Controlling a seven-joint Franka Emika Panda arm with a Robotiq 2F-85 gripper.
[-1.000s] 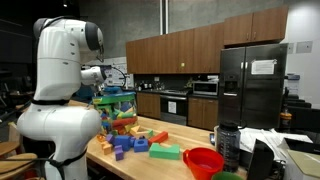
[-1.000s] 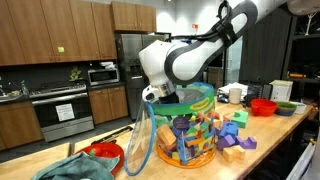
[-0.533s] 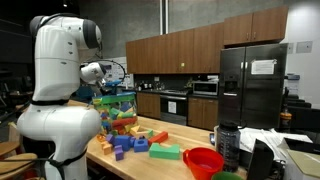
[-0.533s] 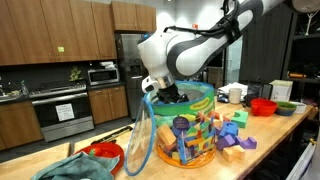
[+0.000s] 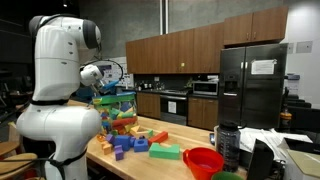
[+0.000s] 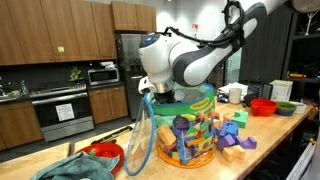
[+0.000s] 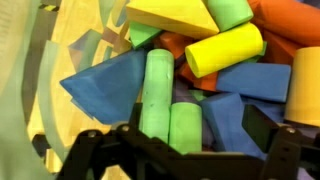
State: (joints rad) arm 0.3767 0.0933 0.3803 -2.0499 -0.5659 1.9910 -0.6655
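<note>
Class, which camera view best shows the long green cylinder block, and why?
The wrist view: the green cylinder fills the middle, close up, just beyond the open gripper. Both exterior views show only the block tub; the cylinder cannot be picked out there.

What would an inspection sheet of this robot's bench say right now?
Surface: wooden counter, crowded in the middle.
Job's things: clear tub full of coloured blocks; two green cylinders lie right under the end effector, beside a yellow cylinder and a blue wedge.
Clutter: loose blocks beside the tub; red bowl further along.
Grippers: end effector at the tub's mouth, fingers spread, holding nothing.
Cables: thin loop near the wrist, hard to make out.
Surroundings: kitchen with wooden cabinets and a black fridge.
</note>
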